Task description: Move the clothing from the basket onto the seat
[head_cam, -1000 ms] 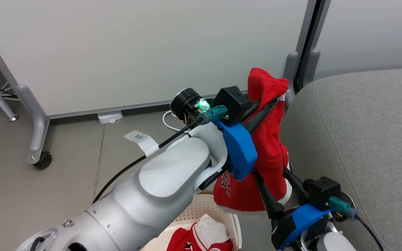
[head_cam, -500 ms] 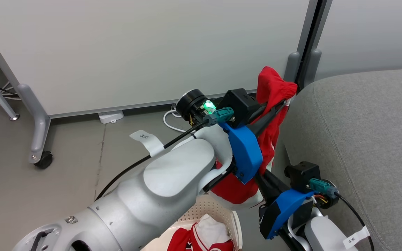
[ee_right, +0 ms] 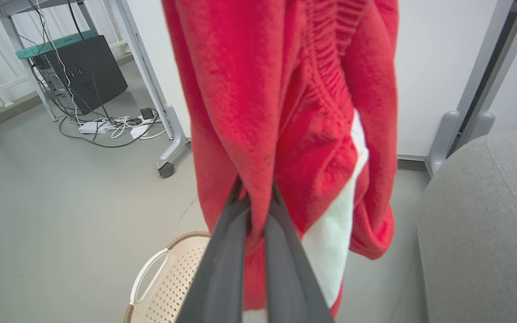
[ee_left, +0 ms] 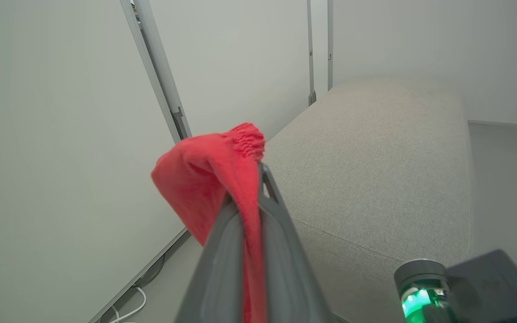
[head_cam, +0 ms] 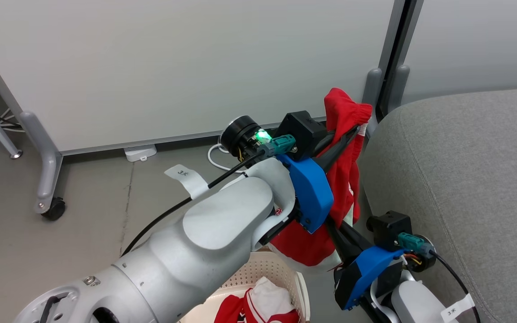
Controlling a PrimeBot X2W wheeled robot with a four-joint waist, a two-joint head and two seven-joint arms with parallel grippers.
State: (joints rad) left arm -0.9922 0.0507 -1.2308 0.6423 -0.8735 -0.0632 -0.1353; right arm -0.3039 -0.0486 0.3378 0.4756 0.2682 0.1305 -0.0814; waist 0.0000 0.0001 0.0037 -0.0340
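The left gripper holds a red garment up in the air by its gathered elastic waistband. In the left wrist view its fingers are pressed together with a fold of the red cloth caught between them. Lower down and nearer the robot, the right gripper pinches the same garment; its fingers are closed on a bunch of the fabric, just left of a white stripe. The garment hangs in loose folds between the two grips, above the far right corner of the basket and just left of the rounded edge of the grey seat. Whether the cloth touches the seat cannot be told. None of it lies on the seat's top. A second red garment with white trim lies crumpled inside the basket, which stands on the grey floor near the seat. A white partition panel stands on the far side.
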